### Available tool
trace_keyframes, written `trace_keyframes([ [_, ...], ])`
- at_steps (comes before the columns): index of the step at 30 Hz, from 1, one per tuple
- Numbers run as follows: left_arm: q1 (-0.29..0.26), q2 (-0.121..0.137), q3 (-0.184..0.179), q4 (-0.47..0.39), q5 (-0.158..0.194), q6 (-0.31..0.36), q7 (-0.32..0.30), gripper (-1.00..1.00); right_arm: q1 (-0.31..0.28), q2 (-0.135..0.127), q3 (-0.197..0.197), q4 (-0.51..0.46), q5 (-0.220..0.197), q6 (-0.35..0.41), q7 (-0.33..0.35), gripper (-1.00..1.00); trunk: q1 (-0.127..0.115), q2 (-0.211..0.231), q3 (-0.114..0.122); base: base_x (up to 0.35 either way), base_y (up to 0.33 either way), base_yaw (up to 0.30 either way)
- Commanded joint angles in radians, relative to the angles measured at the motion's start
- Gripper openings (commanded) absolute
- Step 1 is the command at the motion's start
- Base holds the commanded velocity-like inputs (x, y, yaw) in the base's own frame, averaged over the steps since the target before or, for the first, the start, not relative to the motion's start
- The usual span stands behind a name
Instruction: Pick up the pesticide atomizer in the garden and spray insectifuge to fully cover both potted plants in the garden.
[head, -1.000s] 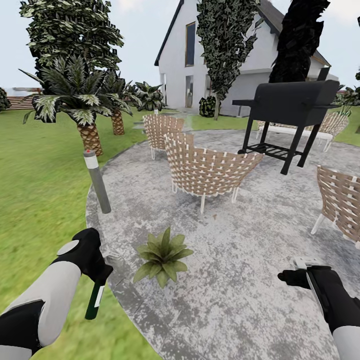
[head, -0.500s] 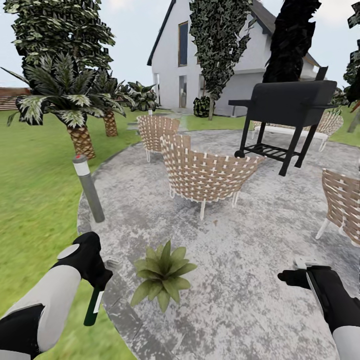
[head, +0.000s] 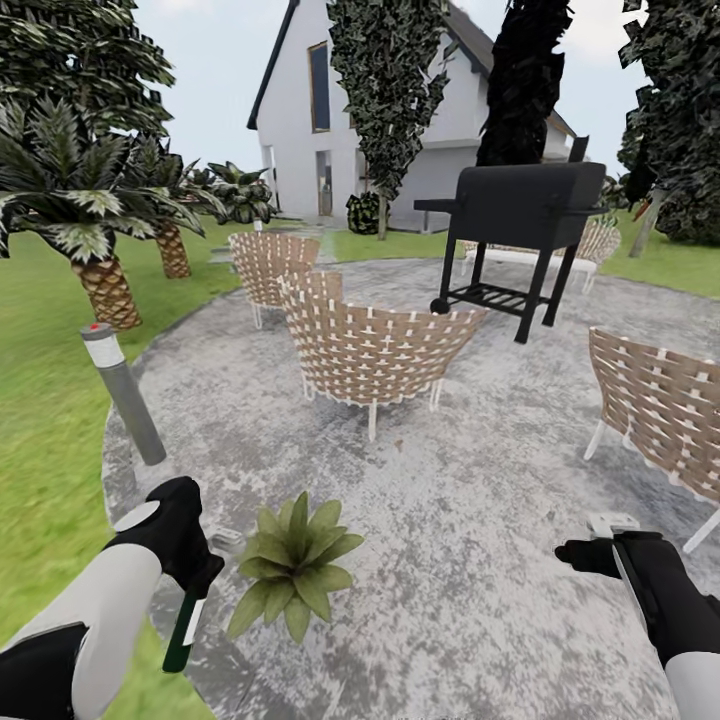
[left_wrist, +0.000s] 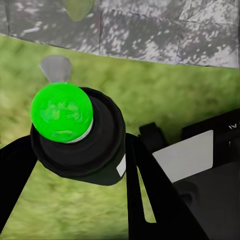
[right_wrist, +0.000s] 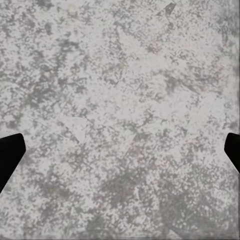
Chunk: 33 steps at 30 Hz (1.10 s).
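Observation:
My left gripper (head: 192, 578) is shut on the pesticide atomizer (head: 183, 632), a slim dark green bottle with a white label that hangs down over the edge between lawn and patio. In the left wrist view the atomizer (left_wrist: 92, 145) shows end-on with a bright green tip, and the left gripper (left_wrist: 80, 150) clamps it from both sides. One potted plant (head: 293, 566), a low rosette of pointed green leaves, sits on the paved patio just right of that gripper. My right gripper (head: 590, 553) hovers open over bare paving, and its right wrist view (right_wrist: 120, 150) has nothing between the fingertips.
A grey bollard light (head: 124, 395) stands at the patio's left edge. Woven chairs (head: 372, 350) stand ahead and another chair (head: 660, 400) at the right. A black grill (head: 520, 215) is farther back, with palms (head: 85, 215) on the lawn at left and a white house behind.
The whole view has slid left and down, so the camera has moved. Both arms keep their places in the picture and the atomizer stays in the left gripper.

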Motion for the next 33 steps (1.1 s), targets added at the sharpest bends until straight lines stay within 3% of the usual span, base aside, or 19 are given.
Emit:
trace_keyframes([
  [1,0.002,-0.001,0.004,-0.002,-0.010,0.008,-0.010,-1.00,-0.001,0.000,-0.001,-0.001,0.011,0.003,0.009,1.00,0.000,0.000,-0.001,0.000,0.000,-0.234],
  [16,0.030,0.001,0.005,-0.001,-0.010,0.007,-0.010,-1.00,-0.001,0.000,-0.001,0.000,0.012,0.002,0.009,1.00,0.000,0.000,-0.001,0.123,0.098,-0.055],
  [21,0.079,0.001,0.003,-0.002,-0.011,0.007,-0.010,-1.00,-0.001,0.001,-0.001,-0.001,0.012,0.002,0.009,1.00,0.000,0.000,-0.001,0.003,0.002,-0.193],
  [27,0.084,0.001,0.004,-0.003,-0.010,0.007,-0.010,-1.00,-0.001,0.001,-0.001,-0.001,0.012,0.002,0.009,1.00,0.000,0.000,-0.001,0.000,0.019,-0.021],
  [33,0.084,0.001,0.004,-0.005,-0.010,0.007,-0.010,-1.00,-0.001,0.001,-0.001,0.000,0.012,0.002,0.009,1.00,0.000,0.000,-0.001,0.000,0.266,-0.001],
])
